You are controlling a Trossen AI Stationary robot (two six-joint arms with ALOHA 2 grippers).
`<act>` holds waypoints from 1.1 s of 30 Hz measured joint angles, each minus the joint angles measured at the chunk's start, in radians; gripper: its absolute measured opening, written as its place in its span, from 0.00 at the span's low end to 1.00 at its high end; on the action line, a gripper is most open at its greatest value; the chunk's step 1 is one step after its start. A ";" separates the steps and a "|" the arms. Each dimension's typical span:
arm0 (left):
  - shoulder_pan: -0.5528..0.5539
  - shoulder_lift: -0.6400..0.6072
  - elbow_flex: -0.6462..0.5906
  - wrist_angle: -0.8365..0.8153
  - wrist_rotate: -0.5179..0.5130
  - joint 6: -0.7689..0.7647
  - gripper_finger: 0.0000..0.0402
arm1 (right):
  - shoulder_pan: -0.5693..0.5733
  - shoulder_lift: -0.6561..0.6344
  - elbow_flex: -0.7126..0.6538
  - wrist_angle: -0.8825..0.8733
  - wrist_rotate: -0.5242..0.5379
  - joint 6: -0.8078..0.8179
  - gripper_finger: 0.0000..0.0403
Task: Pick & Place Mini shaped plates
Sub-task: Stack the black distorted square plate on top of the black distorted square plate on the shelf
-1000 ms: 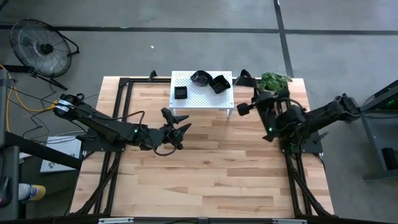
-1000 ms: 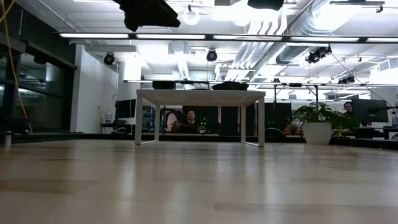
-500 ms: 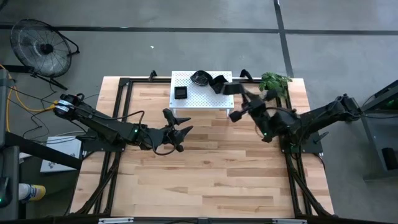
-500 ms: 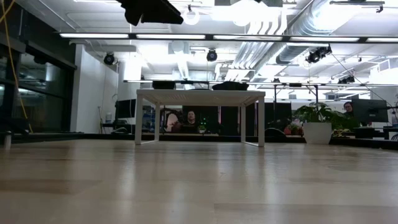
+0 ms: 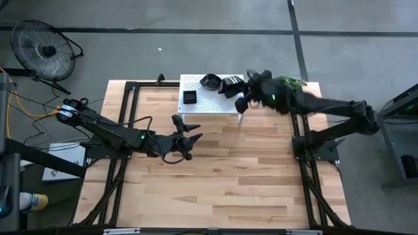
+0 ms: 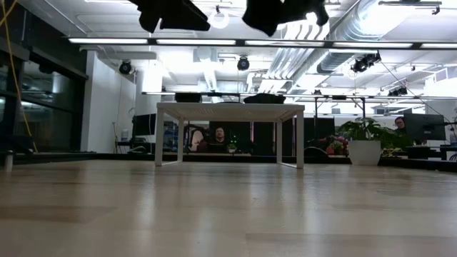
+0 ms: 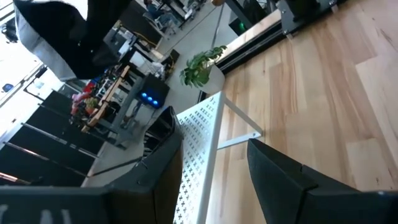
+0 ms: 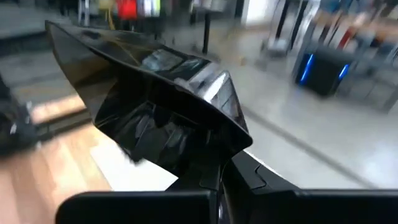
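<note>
Wooden slatted table (image 5: 215,176) from above, grey concrete floor all round, a floor fan (image 5: 40,46) off the far left corner. White perforated stand (image 5: 209,101) at the far middle edge, bearing three black plates: a small square plate (image 5: 189,97) toward the left, a round wavy plate (image 5: 210,81) at the back, and an angular plate (image 5: 230,87) at the right end. Right gripper (image 5: 243,96) stretched across to the stand's right end, above the angular plate. Close on another plate in the right wrist view: glossy black plate (image 8: 155,106) filling the frame, tilted, its lower edge clamped between the dark fingers (image 8: 214,180), white stand surface blurred beneath. Left gripper (image 5: 189,137) well above the table, near the stand's front edge, its fingers spread apart and holding nothing. Left wrist view alone: spread fingers (image 7: 280,174) framing the stand's perforated top (image 7: 199,155) and one leg, a potted plant (image 7: 200,65) past the table edge. Level low view: only dark shapes of both arms at the upper edge, the stand (image 6: 230,111) side-on with flat dark plates on top, an open office behind with seated people (image 6: 214,137) and another potted plant (image 6: 364,139).
</note>
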 joint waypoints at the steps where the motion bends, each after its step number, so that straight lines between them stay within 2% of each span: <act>1: 0.000 0.000 0.000 -0.006 0.000 0.000 0.44 | -0.039 0.012 0.038 -0.063 -0.049 0.017 0.00; 11: 0.000 -0.022 0.000 -0.100 -0.020 -0.008 0.44 | -0.360 0.225 0.357 -0.452 -0.524 0.039 0.00; 16: 0.001 -0.103 -0.047 -0.090 0.006 -0.021 0.44 | -0.459 0.378 0.509 -0.647 -0.693 0.005 0.00; 19: 0.001 -0.184 -0.116 -0.049 0.038 -0.025 0.44 | -0.491 0.452 0.600 -0.753 -0.738 -0.023 0.00; 22: 0.005 -0.263 -0.212 0.044 0.128 -0.011 0.44 | -0.520 0.507 0.696 -0.874 -0.777 -0.070 0.00; 25: 0.038 -0.334 -0.316 0.180 0.288 0.002 0.44 | -0.553 0.553 0.789 -0.964 -0.826 -0.093 0.00; 29: 0.112 -0.410 -0.456 0.361 0.475 0.001 0.44 | -0.593 0.595 0.878 -1.010 -0.939 -0.118 0.00; 33: 0.182 -0.472 -0.559 0.526 0.622 0.002 0.44 | -0.615 0.639 0.919 -1.036 -0.966 -0.142 0.00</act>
